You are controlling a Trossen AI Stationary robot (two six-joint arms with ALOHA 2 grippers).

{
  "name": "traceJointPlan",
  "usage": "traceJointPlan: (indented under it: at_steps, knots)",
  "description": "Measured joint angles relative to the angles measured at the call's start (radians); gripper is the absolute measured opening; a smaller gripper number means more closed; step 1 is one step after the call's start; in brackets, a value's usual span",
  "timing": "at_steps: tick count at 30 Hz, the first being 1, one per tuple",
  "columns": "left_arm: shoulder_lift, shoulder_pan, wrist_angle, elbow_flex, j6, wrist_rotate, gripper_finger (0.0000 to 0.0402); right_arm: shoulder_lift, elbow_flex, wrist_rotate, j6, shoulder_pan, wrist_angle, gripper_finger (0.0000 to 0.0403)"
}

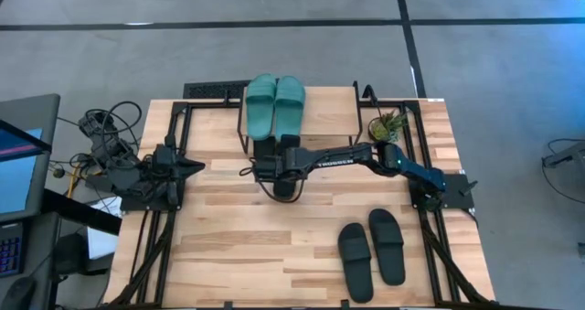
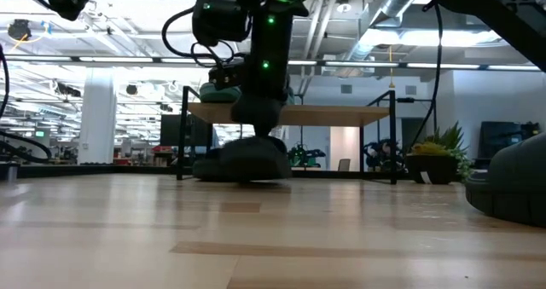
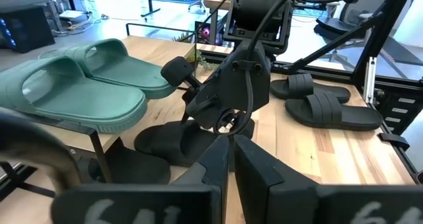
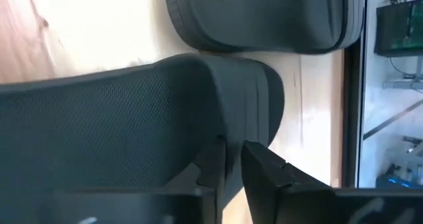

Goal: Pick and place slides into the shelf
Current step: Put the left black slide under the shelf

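The shelf [image 1: 329, 109] stands at the table's far edge, and the teal pair [image 1: 274, 104] lies sole-down on its top board. My right arm reaches across from the right. Its gripper [image 4: 231, 168] is down at the shelf's near side, shut on a black slide [image 2: 243, 165]. The second slide of that pair [image 4: 258, 19] lies just left of it. Another black pair [image 1: 370, 251] rests flat on the table near the right front. My left gripper [image 3: 231, 164] waits shut at the table's left side. My right gripper pinches the black slide's wide strap at its edge [image 4: 248, 112] between the two fingers, coming from above and pointing down. In the low view the slide's sole looks to be on or just above the tabletop below the shelf's board; I cannot tell which.
A small potted plant [image 1: 388, 125] stands right of the shelf near the right arm's elbow. Black frame bars run along the table's left and right edges. Cables and a screen [image 1: 18, 164] sit off the table's left. Bare wood lies in the table's middle and near left.
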Motion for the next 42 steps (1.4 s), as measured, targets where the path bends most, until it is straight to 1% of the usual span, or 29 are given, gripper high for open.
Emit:
traceJointPlan:
  at_steps: [4, 16, 24, 30, 32, 35, 40, 42]
  knots:
    - [0.0, 0.0, 0.0, 0.0, 0.0, -0.004, 0.0013, 0.0, 0.0, 0.001, 0.005, 0.002, -0.006, 0.0055]
    - [0.0, 0.0, 0.0, 0.0, -0.003, -0.005, 0.0013, 0.0, 0.0, 0.0, 0.015, 0.027, -0.001, 0.0058]
    - [0.0, 0.0, 0.0, 0.0, -0.003, -0.005, 0.0013, -0.007, 0.0, -0.002, 0.071, 0.071, -0.014, 0.0058]
    - [0.0, 0.0, 0.0, 0.0, -0.002, -0.005, 0.0013, -0.039, 0.0, -0.006, 0.094, 0.115, -0.029, 0.0058]
    - [0.0, 0.0, 0.0, 0.0, -0.002, -0.005, 0.0013, -0.05, -0.001, -0.031, 0.105, 0.13, -0.032, 0.0058]
    - [0.0, 0.0, -0.001, 0.0, -0.002, -0.005, 0.0013, -0.065, 0.0, -0.098, 0.109, 0.157, -0.017, 0.0058]
    - [0.0, 0.0, -0.023, 0.0, -0.006, -0.004, 0.0013, -0.071, 0.0, -0.279, 0.029, 0.201, 0.015, 0.0058]
    - [0.0, 0.0, -0.031, 0.0, -0.011, -0.003, 0.0013, -0.071, 0.0, -0.291, 0.044, 0.211, 0.0, 0.0058]
